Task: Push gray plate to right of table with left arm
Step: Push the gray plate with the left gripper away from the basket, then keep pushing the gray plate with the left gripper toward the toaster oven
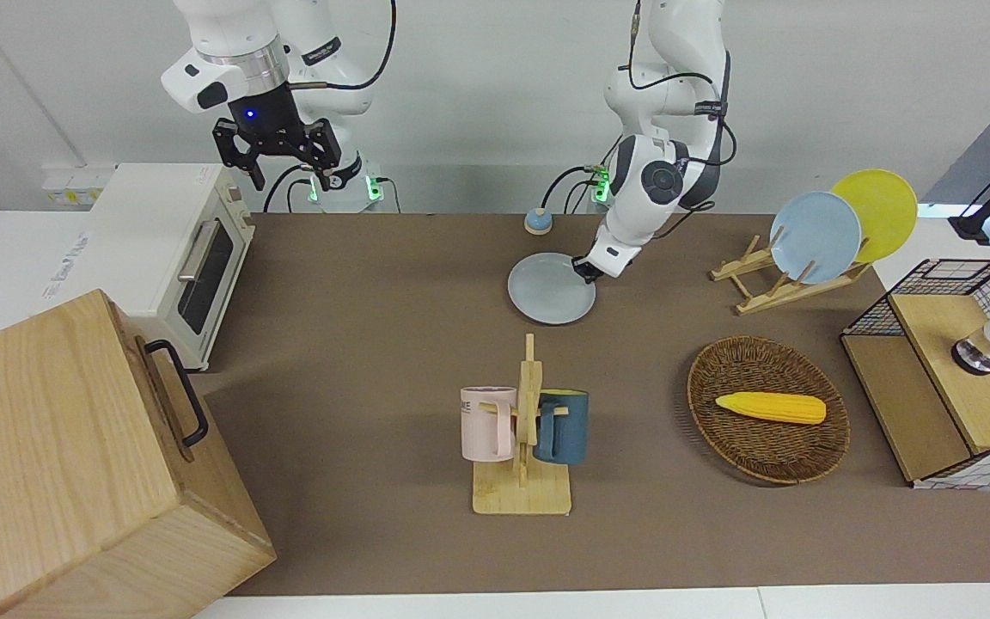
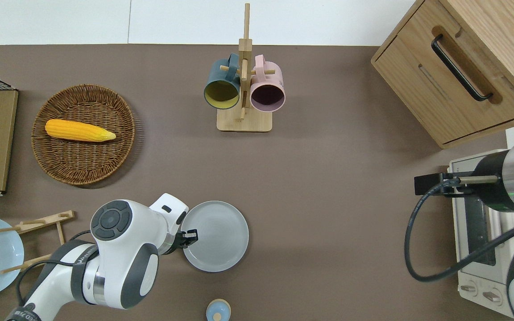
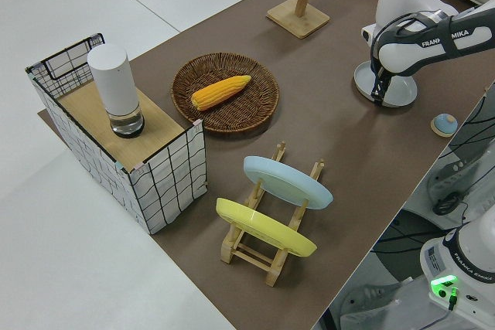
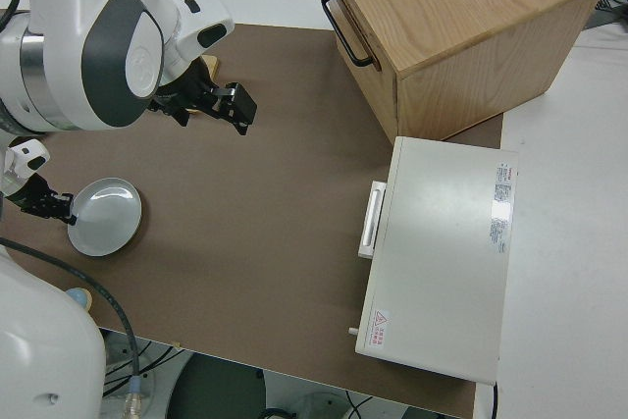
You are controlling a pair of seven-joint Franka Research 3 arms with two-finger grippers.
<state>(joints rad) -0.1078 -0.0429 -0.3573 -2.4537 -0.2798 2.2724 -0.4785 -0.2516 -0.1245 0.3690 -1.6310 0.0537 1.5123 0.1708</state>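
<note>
Gray plate (image 2: pixel 217 236) against left tool (image 2: pixel 188 236)

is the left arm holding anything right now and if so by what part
Nothing is gripped, as far as shows. The left gripper is down at the gray plate, at its rim on the left arm's side, placed to push it. The right arm is parked.

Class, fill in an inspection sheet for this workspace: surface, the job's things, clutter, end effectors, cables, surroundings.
Surface: table, brown cover, nothing spilled.
Job's things: gray plate flat on the table, near the robots.
Clutter: mug rack with two mugs; basket holding corn; plate rack with blue and yellow plates; small blue knob.
End effectors: left end effector at the plate's rim on the left arm's side; right arm parked.
Cables: black cable looping from the right arm.
Surroundings: toaster oven, wooden cabinet, wire crate.
</note>
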